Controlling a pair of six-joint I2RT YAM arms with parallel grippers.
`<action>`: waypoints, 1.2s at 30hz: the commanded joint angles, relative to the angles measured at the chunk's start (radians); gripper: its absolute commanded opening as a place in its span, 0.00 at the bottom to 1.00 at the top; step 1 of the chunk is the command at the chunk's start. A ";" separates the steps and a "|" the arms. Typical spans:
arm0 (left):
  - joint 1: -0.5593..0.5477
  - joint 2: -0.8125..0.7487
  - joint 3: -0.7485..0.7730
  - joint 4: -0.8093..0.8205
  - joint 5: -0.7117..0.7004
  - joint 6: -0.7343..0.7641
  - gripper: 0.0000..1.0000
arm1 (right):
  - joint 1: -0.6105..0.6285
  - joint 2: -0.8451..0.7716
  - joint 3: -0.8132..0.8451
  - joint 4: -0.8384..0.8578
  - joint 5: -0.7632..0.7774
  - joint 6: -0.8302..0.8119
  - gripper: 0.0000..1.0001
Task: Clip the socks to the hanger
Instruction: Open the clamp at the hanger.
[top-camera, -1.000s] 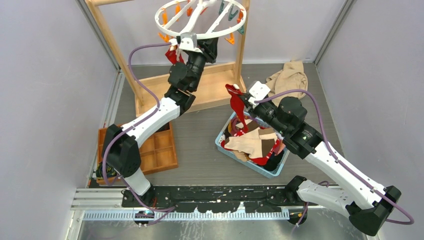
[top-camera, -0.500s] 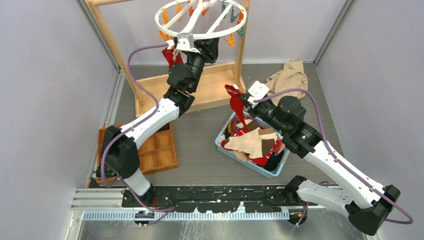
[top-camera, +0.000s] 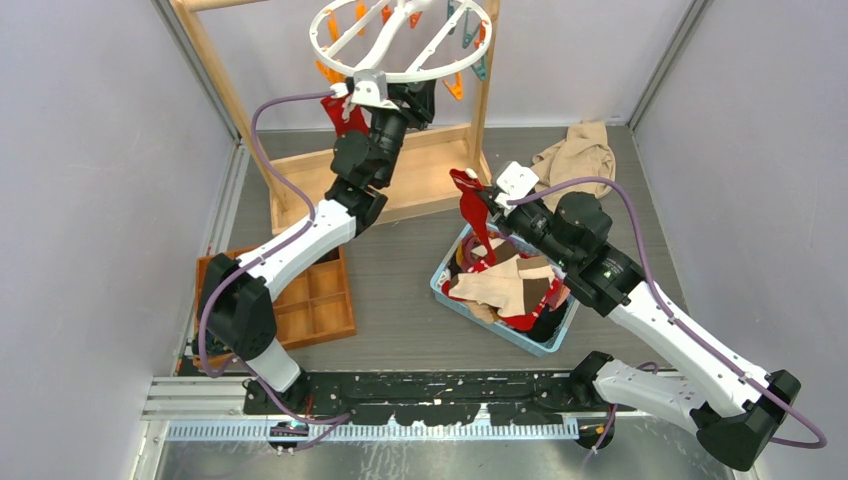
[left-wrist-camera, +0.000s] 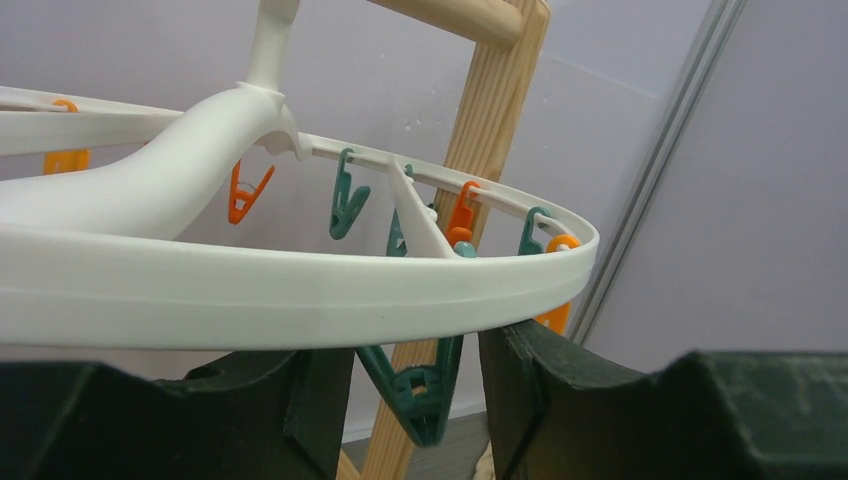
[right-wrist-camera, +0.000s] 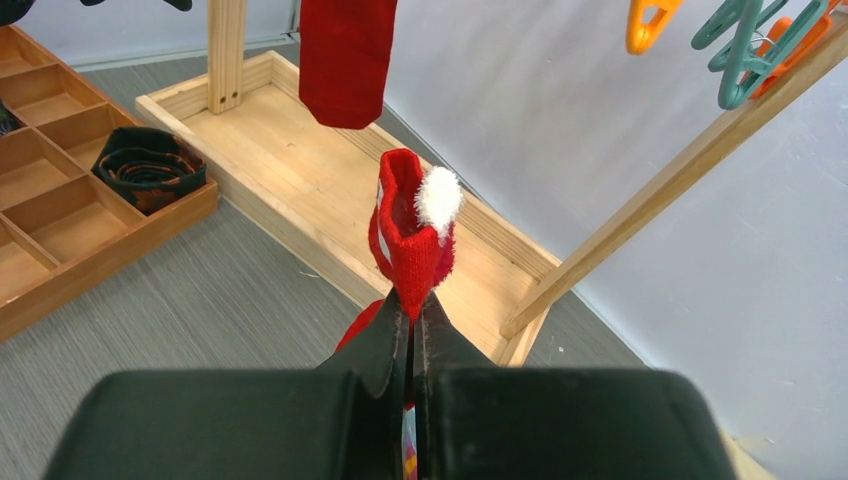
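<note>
Hanger ring (left-wrist-camera: 300, 290) right above L fingers (left-wrist-camera: 600, 410); teal clip (left-wrist-camera: 415, 385) hangs in gap btwn them.

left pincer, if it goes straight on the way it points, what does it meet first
Probably the teal clip hanging under the hanger, between the fingers of the left pincer; depth is unclear.

Hanger (top-camera: 430, 74): up at the back, hanging inside the frame.
Frame (top-camera: 440, 170): on the table at the back, left of the cloth (top-camera: 578, 152).
Bin (top-camera: 490, 320): in front of the frame on your right, with socks (top-camera: 505, 285) in it.
Tray (top-camera: 320, 300): on your left, in front of the frame.
Hanging sock (top-camera: 345, 113): under the hanger's left side.
Lifted sock (top-camera: 472, 210): over the bin's back-left corner.
</note>
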 joint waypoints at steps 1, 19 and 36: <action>-0.001 -0.025 0.031 0.067 0.001 0.044 0.48 | -0.005 -0.011 0.026 0.039 -0.011 0.012 0.01; -0.004 -0.042 0.068 -0.004 -0.009 -0.037 0.17 | -0.008 0.002 0.037 0.032 -0.010 0.028 0.01; -0.005 -0.115 0.128 -0.276 -0.134 -0.281 0.00 | -0.007 0.215 0.229 0.084 0.050 0.063 0.01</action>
